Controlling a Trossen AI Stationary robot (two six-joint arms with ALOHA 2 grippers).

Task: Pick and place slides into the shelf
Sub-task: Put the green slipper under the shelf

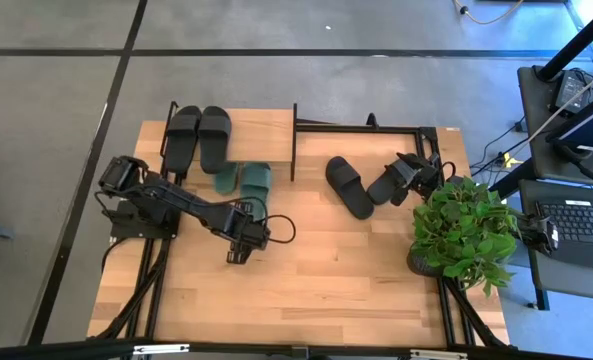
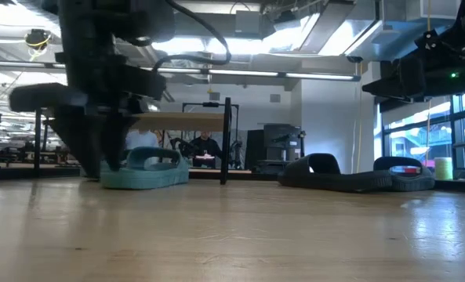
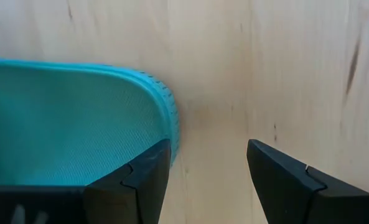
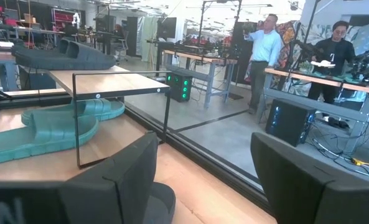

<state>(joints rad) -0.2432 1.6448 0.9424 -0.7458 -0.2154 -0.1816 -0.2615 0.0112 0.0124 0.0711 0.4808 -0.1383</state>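
- My left gripper hangs low over the desk, just in front of the green slides; its fingers are spread with nothing between them but bare wood.
- In my left wrist view one green slide's rounded end lies beside one finger, outside the gap and not pinched.
- From above, the two green slides lie side by side, partly under the shelf's front edge, between the gripper and the shelf.
- Two black slides sit side by side on the shelf's top board, at its left end.
- My right gripper waits at the desk's right, fingers spread wide and holding nothing.
- A black slide lies on the desk well apart from the left gripper; another lies just beside the right gripper.
- A plant stands at the desk's right edge.
- Two people stand in the room beyond.
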